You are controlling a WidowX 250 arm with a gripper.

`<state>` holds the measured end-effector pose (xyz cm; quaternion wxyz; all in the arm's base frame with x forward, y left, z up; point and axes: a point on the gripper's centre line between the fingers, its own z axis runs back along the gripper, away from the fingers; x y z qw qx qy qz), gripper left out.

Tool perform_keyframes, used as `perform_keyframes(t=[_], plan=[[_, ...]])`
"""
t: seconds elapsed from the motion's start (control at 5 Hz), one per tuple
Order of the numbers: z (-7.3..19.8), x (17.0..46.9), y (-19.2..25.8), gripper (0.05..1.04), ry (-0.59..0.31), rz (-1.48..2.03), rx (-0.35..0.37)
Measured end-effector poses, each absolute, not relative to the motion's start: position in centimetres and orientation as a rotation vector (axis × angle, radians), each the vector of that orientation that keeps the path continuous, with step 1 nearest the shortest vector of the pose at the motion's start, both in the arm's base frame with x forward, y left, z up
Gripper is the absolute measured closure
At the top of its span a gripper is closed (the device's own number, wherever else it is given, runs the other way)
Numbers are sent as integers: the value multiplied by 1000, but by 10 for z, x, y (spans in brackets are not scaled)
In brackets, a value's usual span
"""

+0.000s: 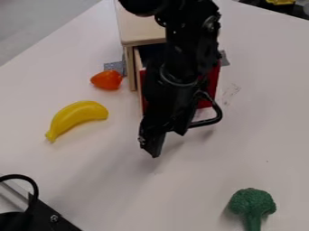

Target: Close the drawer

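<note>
White desk (109,185), its left edge running aslant, a second edge at far right. Wooden cabinet (138,28) stands at the far end, between these two edges. Its drawer (212,83), red-fronted, is pulled out on the side away from the far end, not closed; dark interior partly visible behind the arm. Black curved handle (208,122) juts from the red front. Arm comes in from the far end, over the cabinet, and covers much of the drawer. Gripper (168,144) hangs in front of the drawer, pointing down toward the desk; pincer parted, a gap between the two tips, nothing seen in its hold. Handle lies just beside it, toward the right edge; contact cannot be told. Orange toy (107,80) near the cabinet, on the side facing the desk's left edge, beside a grey patch (114,67). Yellow toy banana (77,116) lies between the left edge and the gripper, curved, apart from both. Green toy broccoli (251,202) well apart from the cabinet, toward the near right of the desk. Black device (45,216) with looped cable (34,187) at near left.
</note>
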<state>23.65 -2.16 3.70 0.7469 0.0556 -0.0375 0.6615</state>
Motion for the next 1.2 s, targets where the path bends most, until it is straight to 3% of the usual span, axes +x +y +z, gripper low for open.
perform_keyframes(t=[0.6,1.2], plan=[[41,234,-14,88,-101,1460,107],[39,261,13,88,-100,1551,104]])
